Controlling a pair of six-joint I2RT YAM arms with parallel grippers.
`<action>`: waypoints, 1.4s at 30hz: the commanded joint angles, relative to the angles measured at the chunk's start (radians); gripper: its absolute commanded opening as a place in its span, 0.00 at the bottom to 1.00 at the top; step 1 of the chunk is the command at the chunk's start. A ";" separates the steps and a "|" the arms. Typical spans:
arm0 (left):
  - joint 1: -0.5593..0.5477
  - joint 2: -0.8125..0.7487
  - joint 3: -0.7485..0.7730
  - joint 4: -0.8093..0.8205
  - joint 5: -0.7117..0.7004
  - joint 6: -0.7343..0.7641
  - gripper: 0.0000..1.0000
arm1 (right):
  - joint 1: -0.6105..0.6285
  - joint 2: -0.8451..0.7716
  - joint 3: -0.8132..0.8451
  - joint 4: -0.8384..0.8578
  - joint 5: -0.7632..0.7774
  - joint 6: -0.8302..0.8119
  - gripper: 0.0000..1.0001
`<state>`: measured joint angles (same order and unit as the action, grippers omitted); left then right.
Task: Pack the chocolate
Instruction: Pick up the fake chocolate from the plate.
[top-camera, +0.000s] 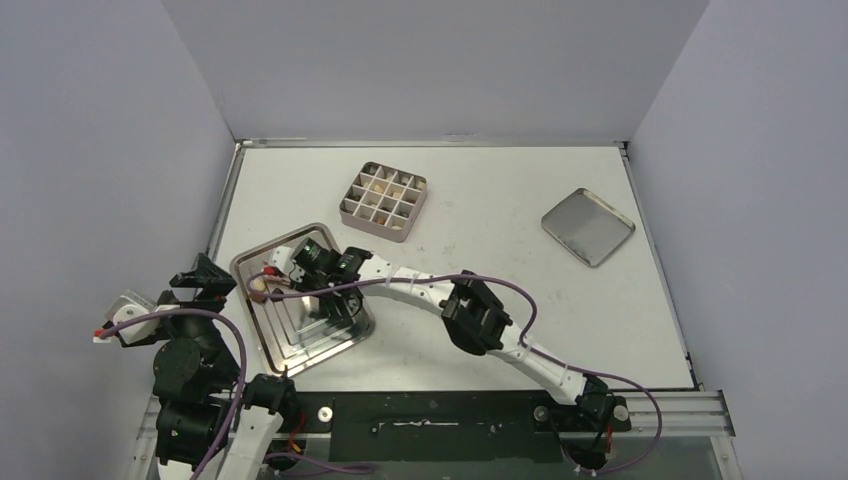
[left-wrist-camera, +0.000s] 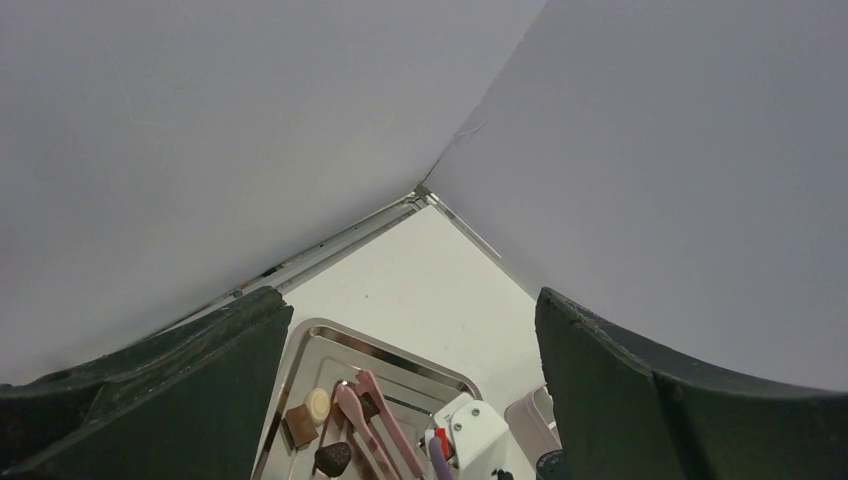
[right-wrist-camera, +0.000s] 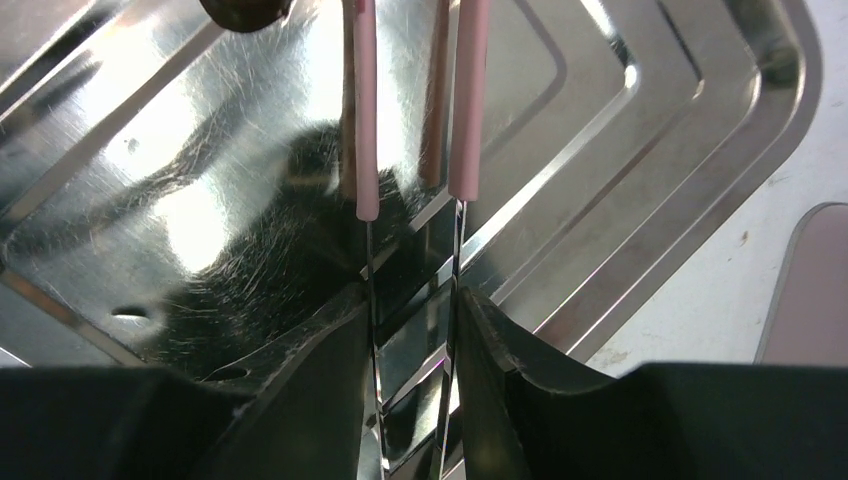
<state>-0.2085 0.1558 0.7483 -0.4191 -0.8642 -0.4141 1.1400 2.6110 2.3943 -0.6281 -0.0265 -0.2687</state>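
The stepped silver tray (top-camera: 330, 340) lies at the near left. At its far-left corner lie chocolate pieces: a cream round one (left-wrist-camera: 317, 403), a brown square one (left-wrist-camera: 299, 426) and a dark one (left-wrist-camera: 333, 458). My right gripper (right-wrist-camera: 412, 300) is shut on metal tongs (right-wrist-camera: 367, 150) with pink tips (left-wrist-camera: 350, 400), which reach low over the tray. A dark piece (left-wrist-camera: 368, 406) sits between the tips; whether it is pinched I cannot tell. My left gripper (left-wrist-camera: 410, 300) hangs open and empty left of the tray, aimed at the far corner.
The square gridded tin (top-camera: 383, 200) stands beyond the tray, with pale pieces in some cells. A flat silver lid (top-camera: 588, 226) lies at the far right. Grey walls close in the table on three sides. The right arm (top-camera: 480, 315) stretches across the near middle.
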 joint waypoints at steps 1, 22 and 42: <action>-0.003 -0.011 0.011 0.013 -0.004 -0.002 0.91 | 0.008 -0.123 -0.057 0.021 0.000 0.043 0.20; -0.004 -0.038 0.006 0.002 -0.003 -0.014 0.91 | -0.029 -0.415 -0.291 -0.014 0.009 0.166 0.10; -0.006 -0.002 -0.004 -0.089 0.165 -0.097 0.91 | -0.331 -0.501 -0.444 -0.001 0.060 0.210 0.13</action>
<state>-0.2089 0.1383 0.7444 -0.5014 -0.7387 -0.4988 0.8055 2.2024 1.9514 -0.6788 0.0422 -0.0807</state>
